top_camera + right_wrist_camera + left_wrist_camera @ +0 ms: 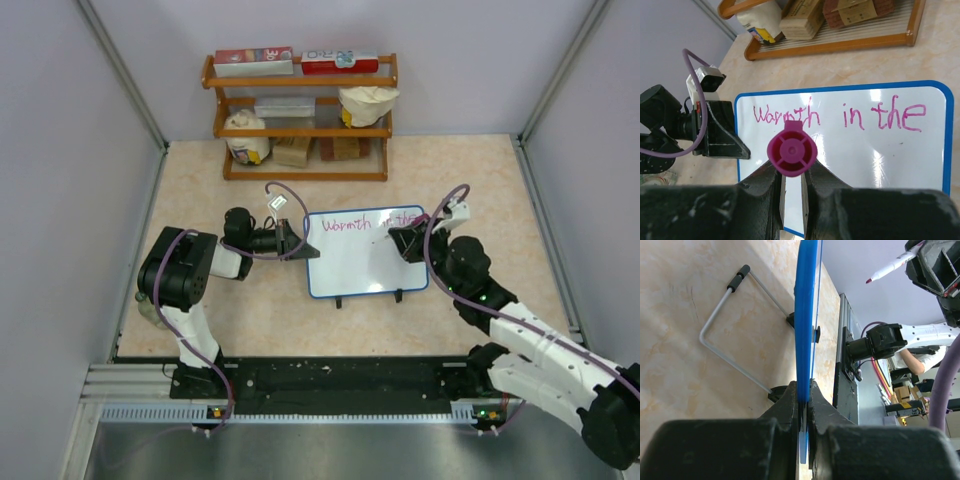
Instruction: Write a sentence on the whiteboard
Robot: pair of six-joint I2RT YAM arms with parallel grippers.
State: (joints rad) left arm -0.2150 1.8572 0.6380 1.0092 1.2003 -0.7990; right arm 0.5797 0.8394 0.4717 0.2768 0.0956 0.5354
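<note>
The whiteboard (pixel 360 262), white with a thin blue frame, stands in the middle of the table with "Warmth in the" written in pink along its top. My left gripper (pixel 298 245) is shut on its left edge; in the left wrist view the jaws (pixel 805 396) clamp the blue frame (pixel 806 310). My right gripper (pixel 407 240) is at the board's upper right, shut on a magenta marker (pixel 791 152), which I see end-on above the board (pixel 875 165). The marker's tip (pixel 888 267) shows in the left wrist view, off the board face.
A wooden shelf (pixel 300 120) with boxes and bags stands at the back wall. The board's wire stand (pixel 725 327) rests on the table behind it. Grey walls close in the left and right sides. A metal rail (pixel 330 385) runs along the near edge.
</note>
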